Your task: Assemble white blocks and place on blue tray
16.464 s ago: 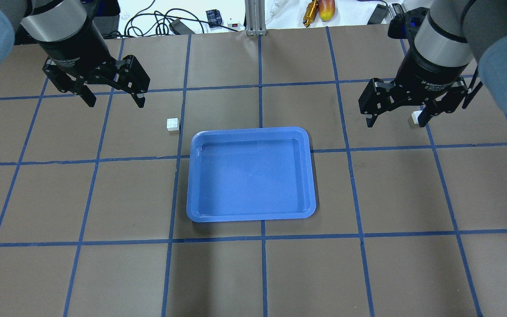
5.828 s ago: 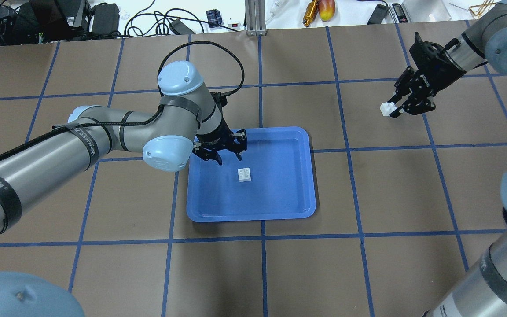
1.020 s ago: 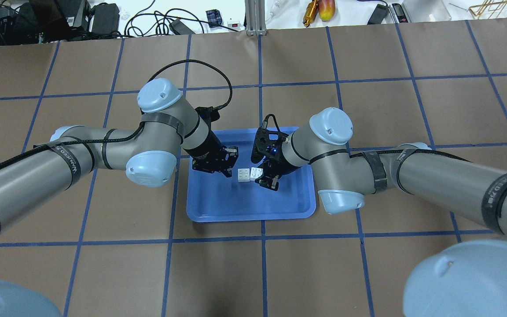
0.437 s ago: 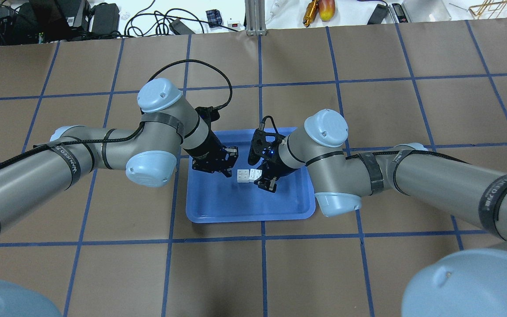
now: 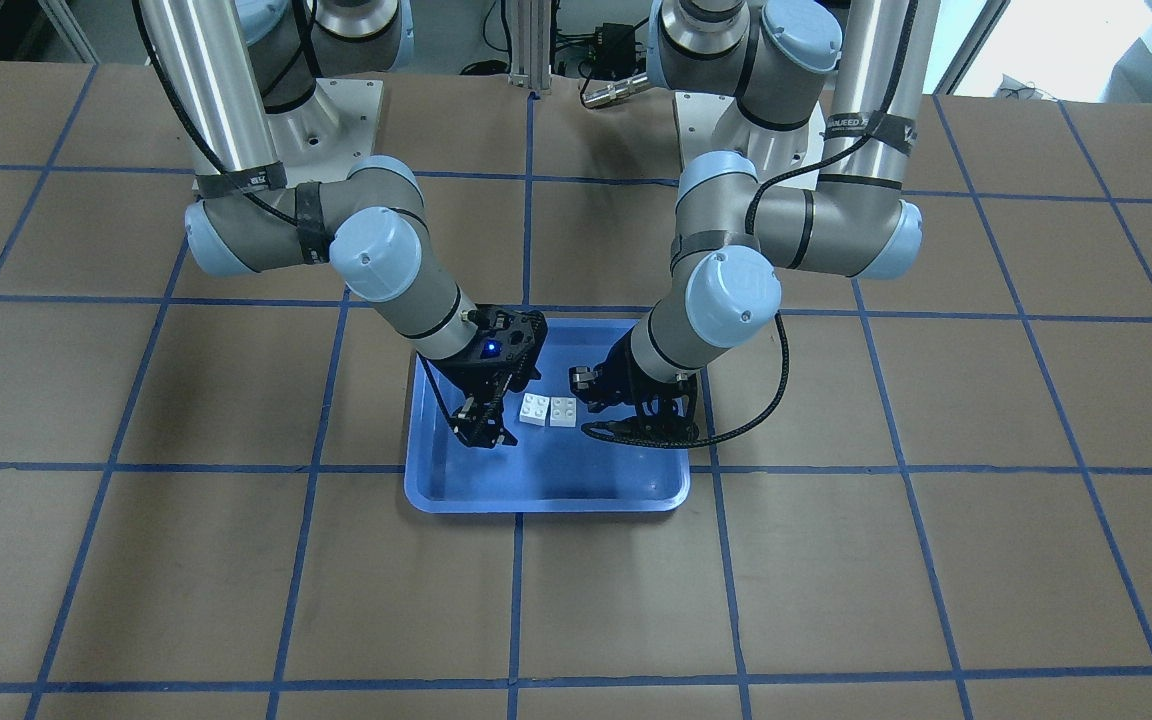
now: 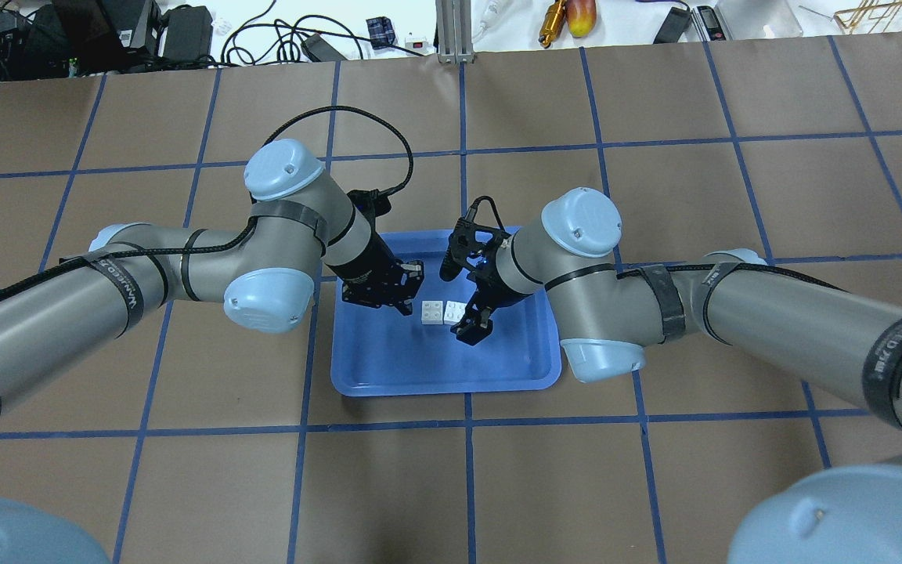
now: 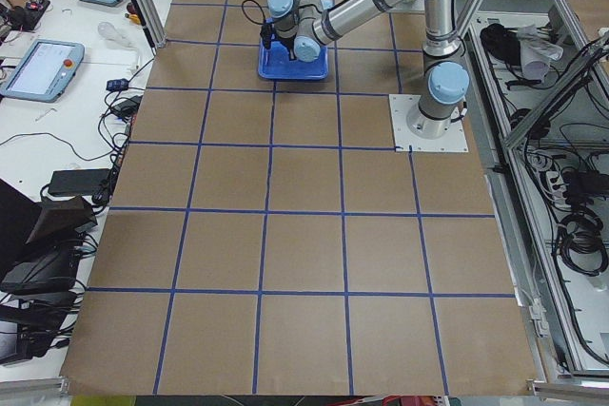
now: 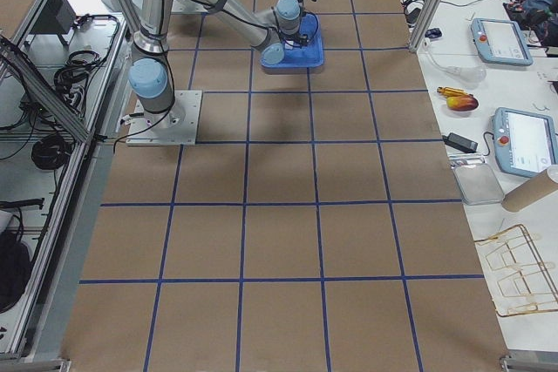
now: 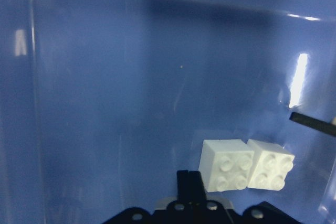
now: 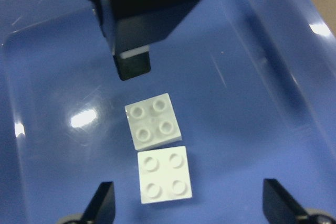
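Two white blocks lie studs up, side by side and touching, in the middle of the blue tray [image 6: 435,368]. One block [image 6: 433,312] is next to my left gripper [image 6: 406,307]. That gripper is shut and empty, with its tip just beside the block, as the left wrist view [image 9: 189,179] shows. The other block [image 6: 456,312] lies between the spread fingers of my right gripper [image 6: 463,305], which is open and does not grip it. The right wrist view shows the near block [image 10: 164,179], the far block [image 10: 153,120] and the left gripper's tip [image 10: 132,66] beyond them.
The tray sits mid-table on brown paper with a blue tape grid [image 6: 467,149]. Both arms reach low over the tray's two sides. Cables and tools [image 6: 263,39] lie beyond the far edge. Tablets [image 7: 43,68] rest on a side bench.
Earlier the blocks lay on the table either side of the tray. Both are now on it. In the last second the right wrist turned and shifted slightly left. The left arm stayed still.
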